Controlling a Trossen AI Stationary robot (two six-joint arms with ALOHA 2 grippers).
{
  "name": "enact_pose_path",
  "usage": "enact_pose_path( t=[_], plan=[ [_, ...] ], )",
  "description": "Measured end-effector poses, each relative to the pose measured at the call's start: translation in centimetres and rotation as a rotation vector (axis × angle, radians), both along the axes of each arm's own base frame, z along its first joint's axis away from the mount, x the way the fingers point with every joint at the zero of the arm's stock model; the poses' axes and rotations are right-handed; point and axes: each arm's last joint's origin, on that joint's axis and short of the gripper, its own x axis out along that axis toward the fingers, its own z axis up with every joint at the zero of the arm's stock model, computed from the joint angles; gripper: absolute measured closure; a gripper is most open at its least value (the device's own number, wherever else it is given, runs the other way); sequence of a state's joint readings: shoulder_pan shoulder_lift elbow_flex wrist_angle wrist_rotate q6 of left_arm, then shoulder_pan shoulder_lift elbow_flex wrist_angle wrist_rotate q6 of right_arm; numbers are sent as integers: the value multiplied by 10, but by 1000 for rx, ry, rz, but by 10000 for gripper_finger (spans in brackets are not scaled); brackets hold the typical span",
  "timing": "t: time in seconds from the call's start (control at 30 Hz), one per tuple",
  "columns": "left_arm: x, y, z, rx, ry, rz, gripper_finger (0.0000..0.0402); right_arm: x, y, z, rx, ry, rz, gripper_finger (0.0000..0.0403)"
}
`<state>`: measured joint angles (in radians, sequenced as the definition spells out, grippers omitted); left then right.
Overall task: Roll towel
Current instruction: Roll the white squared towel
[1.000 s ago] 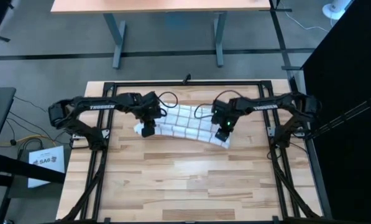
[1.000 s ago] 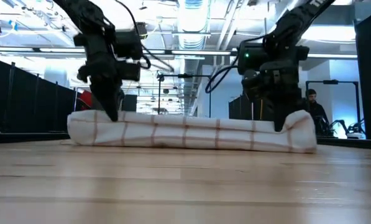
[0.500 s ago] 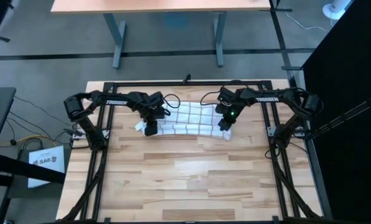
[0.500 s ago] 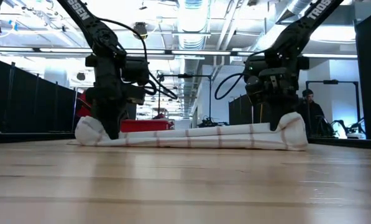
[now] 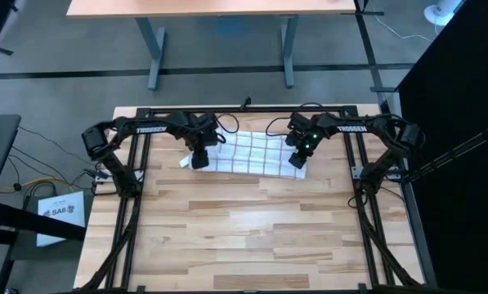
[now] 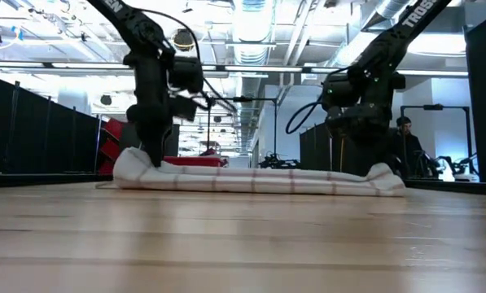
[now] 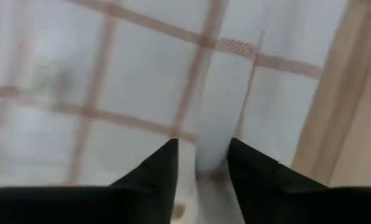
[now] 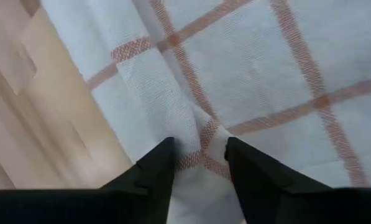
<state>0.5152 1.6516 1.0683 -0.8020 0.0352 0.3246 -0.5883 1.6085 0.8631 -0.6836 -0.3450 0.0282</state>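
The white towel (image 5: pixel 248 153) with thin dark grid lines lies spread out near the table's far edge. It is low and flat in the low view (image 6: pixel 251 181). My left gripper (image 5: pixel 199 162) points down at the towel's near left corner. My right gripper (image 5: pixel 297 162) points down at its near right corner. In each wrist view the two fingers stand apart, with a raised ridge of cloth running into the gap: left (image 7: pixel 202 155), right (image 8: pixel 199 152). Both towel ends (image 6: pixel 133 167) bulge up slightly at the fingers (image 6: pixel 383 172). My left gripper comes from above with a finger on either side of a raised pucker (image 7: pixel 217 118) at the towel's left end, which lies on the table. I cannot tell whether the fingers touch it. My right gripper stands likewise over a pucker (image 8: pixel 186 134) at the right end; touch cannot be told.
Black frame rails (image 5: pixel 244 109) run round the tabletop, close behind the towel. Bare wood (image 5: pixel 252 229) lies on the near side. A desk (image 5: pixel 219 8) stands beyond the table, and a person (image 6: pixel 407 134) shows far off in the room.
Both grippers have gone toward the table's far edge, taking the towel's ends along. The towel, a thick curved band before, now lies farther back, straighter, wider and much flatter on the table.
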Motion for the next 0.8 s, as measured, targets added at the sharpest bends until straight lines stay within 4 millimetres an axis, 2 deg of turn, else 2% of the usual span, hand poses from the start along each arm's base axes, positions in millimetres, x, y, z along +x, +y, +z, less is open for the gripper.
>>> enact_pose_path(
  t=[0.2, 0.33, 0.43, 0.53, 0.6, 0.7, 0.8],
  plan=[
    [-1, -4, 42, 151, -112, -7, 259, 1, 2, 14, -76, -81, 77, 250],
    [-7, -22, 68, 195, -195, -49, 263, 4, 13, 34, -149, -179, 147, 252],
    [-8, -43, 75, 181, -189, -110, 264, 10, 30, 47, -191, -246, 240, 253],
    [-3, -59, 68, 178, -178, -159, 264, 21, 46, 52, -233, -309, 331, 253],
    [5, -64, 54, 189, -189, -191, 264, 30, 54, 47, -252, -316, 368, 253],
    [8, -64, 23, 183, -124, -204, 265, 38, 57, 27, -256, -220, 385, 253],
    [5, -56, 0, 186, -43, -184, 265, 35, 55, 4, -223, -64, 385, 253]
  ],
)
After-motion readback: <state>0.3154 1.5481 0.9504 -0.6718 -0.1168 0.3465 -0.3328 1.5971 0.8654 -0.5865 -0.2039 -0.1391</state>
